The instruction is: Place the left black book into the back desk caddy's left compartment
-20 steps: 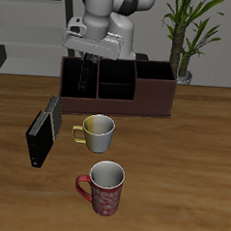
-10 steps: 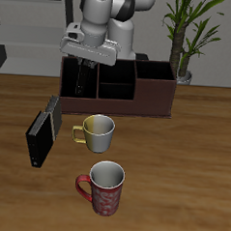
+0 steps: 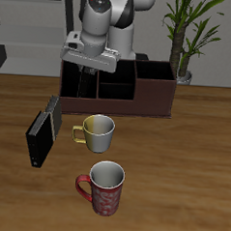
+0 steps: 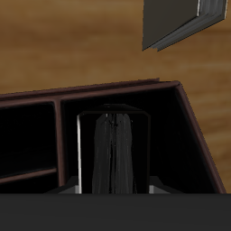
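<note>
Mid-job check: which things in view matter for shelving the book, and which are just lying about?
In the job:
- left black book, standing in the end bay
- back desk caddy
- left compartment
- pincer; jaw state unclear

Lying about:
- thicker black book
- yellow mug
- red mug
- potted plant

my thin black book stands up tall inside the end part of the long brown caddy at the back.
</note>
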{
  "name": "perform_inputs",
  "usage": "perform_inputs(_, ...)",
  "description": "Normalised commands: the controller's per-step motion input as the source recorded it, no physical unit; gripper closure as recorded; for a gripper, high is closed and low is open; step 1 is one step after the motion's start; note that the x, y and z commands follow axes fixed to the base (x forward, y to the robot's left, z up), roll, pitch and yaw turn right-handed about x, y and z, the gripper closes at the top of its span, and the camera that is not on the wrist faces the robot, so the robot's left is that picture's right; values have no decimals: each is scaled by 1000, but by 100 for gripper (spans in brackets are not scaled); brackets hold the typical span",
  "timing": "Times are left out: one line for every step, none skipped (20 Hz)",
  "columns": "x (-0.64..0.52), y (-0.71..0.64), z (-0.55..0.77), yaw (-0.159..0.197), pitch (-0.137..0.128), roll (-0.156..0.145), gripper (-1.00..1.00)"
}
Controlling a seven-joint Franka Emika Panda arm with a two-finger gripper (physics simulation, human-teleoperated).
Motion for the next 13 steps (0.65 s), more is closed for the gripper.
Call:
perform_inputs(76,-3,-85,-29,80,-26,-100)
perform_inputs(-14,89,36,48,-30,25,-100)
perform_inputs(12,35,-7,-1,3,18,-100)
perform_inputs(13,29,-9,-20,16,13,-100)
perform_inputs(40,-84,-102,6,21,18,-100)
perform_inputs(25,33,-26,16,11,3,-100)
perform_inputs(-3,-49,50,-20,21,12,-100)
perform_inputs(-15,21,20,11,15,8,-100)
perform_inputs(-1,52,40,6,4,4,-100)
perform_inputs(-78,-47,107,16,-6,18,-100)
perform_inputs(-44,96,194,12,-22,5,-100)
perform_inputs(-66,14,275,55,-35,5,-100)
perform_inputs(-51,-44,263,-17,-15,13,-100)
